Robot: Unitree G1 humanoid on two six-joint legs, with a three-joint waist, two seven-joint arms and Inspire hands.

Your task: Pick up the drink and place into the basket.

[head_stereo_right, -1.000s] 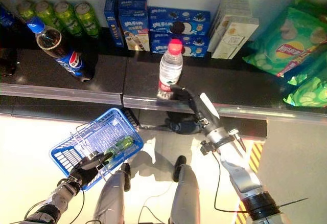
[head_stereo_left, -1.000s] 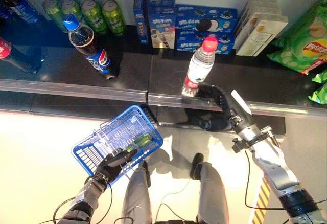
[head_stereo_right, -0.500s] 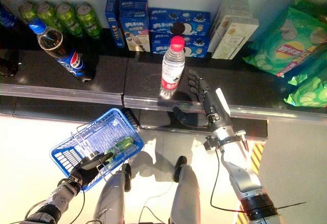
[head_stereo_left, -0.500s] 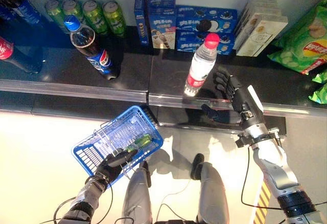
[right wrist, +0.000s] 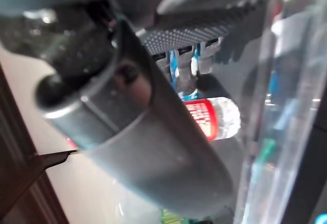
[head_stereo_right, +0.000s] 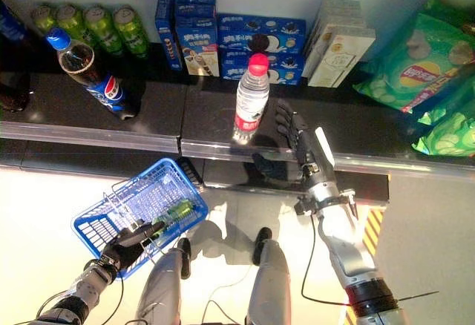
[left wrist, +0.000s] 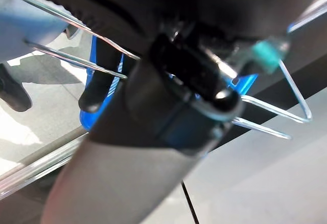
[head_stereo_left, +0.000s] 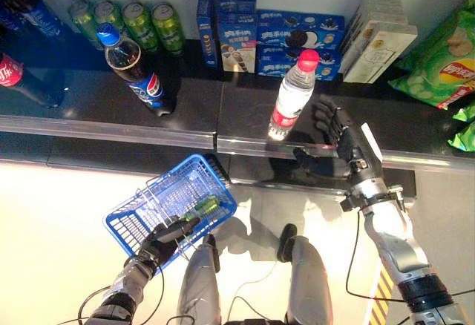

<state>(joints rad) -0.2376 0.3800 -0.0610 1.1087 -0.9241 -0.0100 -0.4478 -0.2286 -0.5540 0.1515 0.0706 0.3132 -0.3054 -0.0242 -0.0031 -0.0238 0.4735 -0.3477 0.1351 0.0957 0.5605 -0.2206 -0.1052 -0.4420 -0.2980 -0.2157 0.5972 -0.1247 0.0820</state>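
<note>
Right hand (head_stereo_left: 343, 138) is spread open just beside the bottle (head_stereo_left: 292, 93); wrap its waist squarely. Left hand (head_stereo_left: 165, 237) grips the basket (head_stereo_left: 141, 210) handle.

The shelf (head_stereo_left: 185, 110) is dark and glossy, mirroring what stands on it, with a shiny clear plastic strip (head_stereo_left: 111, 127) along its front edge. The water bottle (head_stereo_left: 292, 96) is clear, smooth plastic (red cap and label). The basket (head_stereo_left: 148, 202) is blue plastic mesh with thin wire handles (left wrist: 265, 106). The cans (head_stereo_left: 137, 24) look like glossy metal, the boxes (head_stereo_left: 297, 39) smooth printed card, the snack bags (head_stereo_left: 438, 61) crinkled shiny film.
</note>
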